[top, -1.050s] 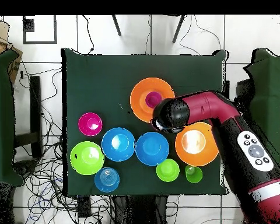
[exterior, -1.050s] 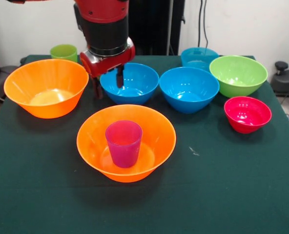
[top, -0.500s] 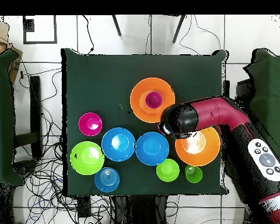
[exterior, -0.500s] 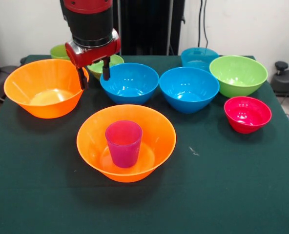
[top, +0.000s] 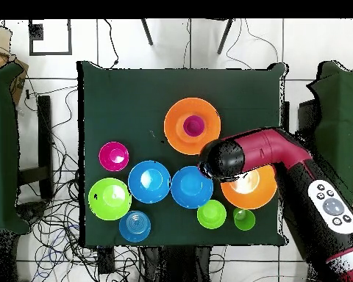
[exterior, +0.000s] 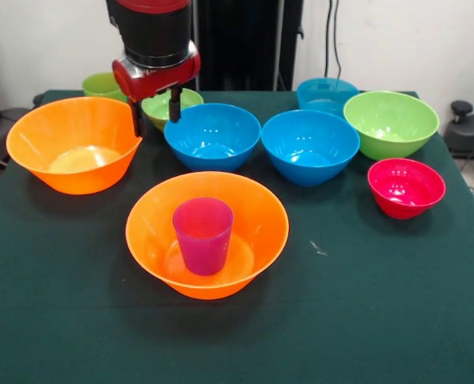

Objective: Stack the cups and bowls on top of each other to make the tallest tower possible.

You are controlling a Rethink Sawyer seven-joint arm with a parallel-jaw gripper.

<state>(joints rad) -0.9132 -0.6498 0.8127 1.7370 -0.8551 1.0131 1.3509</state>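
**Gripper over the gap beside the empty orange bowl; tower barely begun**

The gripper [exterior: 154, 116] hung with its two fingers spread and nothing between them. In the front view one finger [exterior: 136, 122] stood at the rim of the empty orange bowl [exterior: 75, 144], the other in front of the small lime bowl [exterior: 166, 106]; whether either touched could not be told. From overhead the arm [top: 268, 158] lay across part of that orange bowl, the wrist just beside the nearer blue bowl [top: 192, 186].

The tower so far was only the purple cup [exterior: 202, 236] standing upright inside the second orange bowl [exterior: 207, 234], alone near the middle of the green table [exterior: 365, 304]. All else sat singly: the second blue bowl [exterior: 310, 146], teal bowl [exterior: 327, 94], large lime bowl [exterior: 391, 122], pink bowl [exterior: 406, 186] and green cup [exterior: 103, 84] behind the empty orange bowl.

Judgement: the step in hand looked like choosing or approaching a piece to pick, probably the empty orange bowl's rim. The next move would call for lowering so one finger went inside the wall and one outside, then closing. The thin, flared, glossy wall could slip or tip the bowl
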